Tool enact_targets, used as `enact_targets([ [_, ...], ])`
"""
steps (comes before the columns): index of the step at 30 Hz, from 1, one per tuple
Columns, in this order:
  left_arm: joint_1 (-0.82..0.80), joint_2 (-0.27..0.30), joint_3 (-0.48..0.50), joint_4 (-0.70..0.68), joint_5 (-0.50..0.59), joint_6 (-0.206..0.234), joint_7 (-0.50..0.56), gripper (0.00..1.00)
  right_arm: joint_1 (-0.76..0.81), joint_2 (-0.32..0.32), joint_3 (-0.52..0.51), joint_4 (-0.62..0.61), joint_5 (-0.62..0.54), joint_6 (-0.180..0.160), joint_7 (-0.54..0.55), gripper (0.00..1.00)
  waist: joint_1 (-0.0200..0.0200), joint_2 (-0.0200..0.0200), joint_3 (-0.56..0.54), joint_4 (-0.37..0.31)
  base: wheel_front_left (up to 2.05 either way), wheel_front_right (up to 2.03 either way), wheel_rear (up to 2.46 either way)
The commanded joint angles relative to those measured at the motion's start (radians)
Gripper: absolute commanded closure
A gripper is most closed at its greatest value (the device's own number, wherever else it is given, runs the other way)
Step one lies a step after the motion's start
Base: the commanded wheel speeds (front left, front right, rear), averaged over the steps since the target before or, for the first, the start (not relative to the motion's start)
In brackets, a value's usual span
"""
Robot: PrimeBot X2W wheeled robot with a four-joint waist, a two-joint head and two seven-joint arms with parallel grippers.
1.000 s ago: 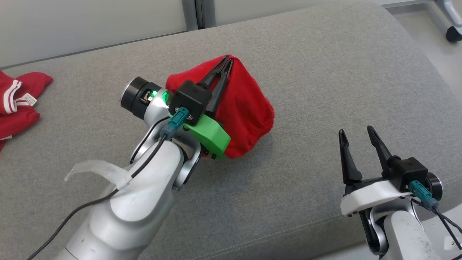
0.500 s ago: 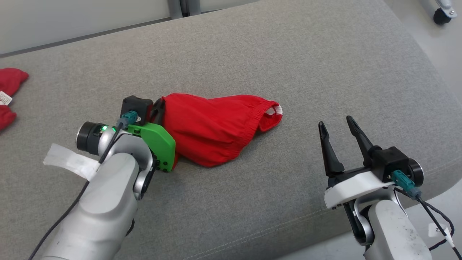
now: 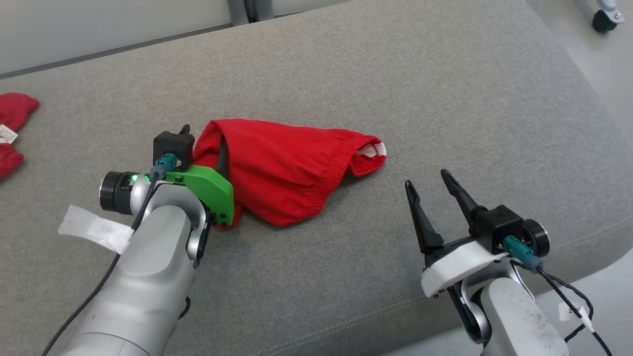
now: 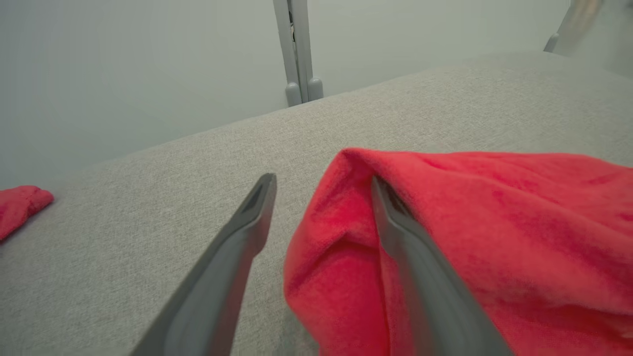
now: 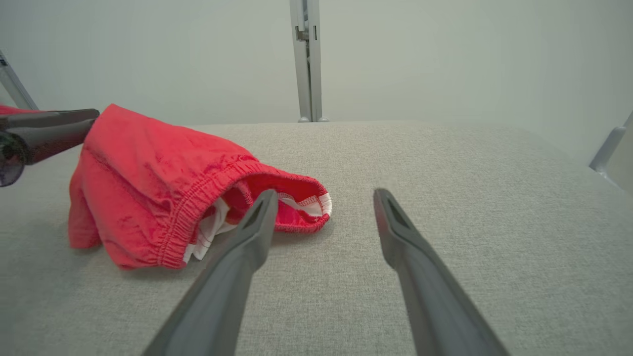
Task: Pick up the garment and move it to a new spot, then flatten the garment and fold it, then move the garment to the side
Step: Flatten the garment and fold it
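Note:
The garment (image 3: 287, 168) is a crumpled pair of red shorts with a white-trimmed waistband, lying on the grey cushion (image 3: 395, 99). My left gripper (image 3: 203, 143) is at its left end, open. In the left wrist view the left gripper (image 4: 321, 180) has its jaws apart, and the garment (image 4: 494, 237) drapes over the right finger while the left finger is bare. My right gripper (image 3: 428, 179) stands open to the right of the garment, apart from it. In the right wrist view the right gripper (image 5: 325, 193) points just past the waistband end of the garment (image 5: 148, 173).
Another red garment (image 3: 12, 128) lies at the cushion's far left edge. The cushion's front edge runs close below both arms, with floor beyond at the right. A caster wheel (image 3: 601, 20) stands at the top right. A pale wall lies behind.
The left gripper lowered the garment onto the cushion, laying it out to the right, and then opened. The right gripper has shifted a little left. The camera view has also shifted.

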Motion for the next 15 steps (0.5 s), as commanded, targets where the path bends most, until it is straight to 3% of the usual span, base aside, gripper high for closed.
enact_targets([
  [1, 0.005, -0.002, 0.006, 0.005, -0.013, -0.008, -0.01, 0.0, 0.0, -0.002, 0.007, 0.007, -0.002, 0.0, -0.006, 0.0, 0.0, -0.0001, -0.017, 0.031, 0.0, 0.0, 0.0],
  [6, 0.059, -0.028, 0.015, -0.025, -0.019, -0.032, -0.025, 0.0, 0.016, -0.002, 0.033, 0.036, 0.01, 0.0, -0.006, 0.0, 0.0, -0.0001, -0.05, 0.114, 0.0, 0.0, 0.0],
  [15, 0.258, -0.039, 0.041, -0.287, 0.013, -0.016, -0.025, 0.0, 0.005, -0.007, 0.038, 0.124, 0.013, 0.0, -0.008, 0.0, 0.0, -0.0001, -0.073, 0.278, 0.0, 0.0, 0.0],
])
